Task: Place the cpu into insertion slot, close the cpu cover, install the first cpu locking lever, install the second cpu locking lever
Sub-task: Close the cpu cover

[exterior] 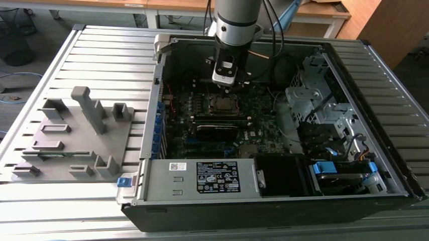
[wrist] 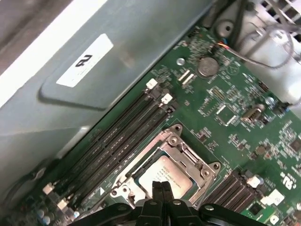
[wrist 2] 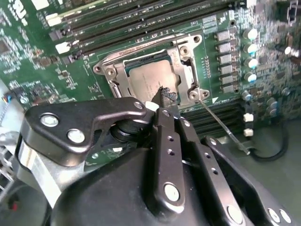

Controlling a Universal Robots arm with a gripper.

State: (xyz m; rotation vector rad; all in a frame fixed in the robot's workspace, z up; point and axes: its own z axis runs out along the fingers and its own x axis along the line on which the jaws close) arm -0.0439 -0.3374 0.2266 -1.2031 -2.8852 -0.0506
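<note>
Overhead, the single arm point(exterior: 236, 20) comes straight down from the upper edge of the exterior view into the open computer case point(exterior: 158, 75), wrist vertical. Its one tool point(exterior: 224, 86) hangs just above the insertion slot point(exterior: 222, 104).

From the exterior view's left: one grey fixture plate point(exterior: 74, 150) with upright pegs lies on the slatted bench point(exterior: 100, 55). Next stands the case, with one labelled power supply box point(exterior: 201, 175) along its near side and the green circuit board point(exterior: 261, 108) deeper in. At the exterior view's right sit the metal drive cages point(exterior: 322, 95).

In both wrist views the tool's point(wrist 2: 164, 96) point(wrist: 157, 187) two fingers are pressed together with only a thin seam between them. I see nothing pinched there, though a small dark frayed bit shows at the tip in the second wrist view. The tip is over one edge of the cpu point(wrist 2: 148, 77) point(wrist: 171, 175); whether it touches I cannot tell.

There is one cpu, and it lies flat in the slot, its dull metal face showing through the cut-out. One cpu cover point(wrist 2: 186, 70) point(wrist: 188, 153) lies down over it, framing it on all sides. One thin metal locking lever point(wrist 2: 225, 127) slants out from a corner of the cover, away from the frame, across the board. A row of long black memory slots point(wrist: 117, 141) runs beside the socket, and one coin cell point(wrist: 207, 67) sits farther off.
</note>
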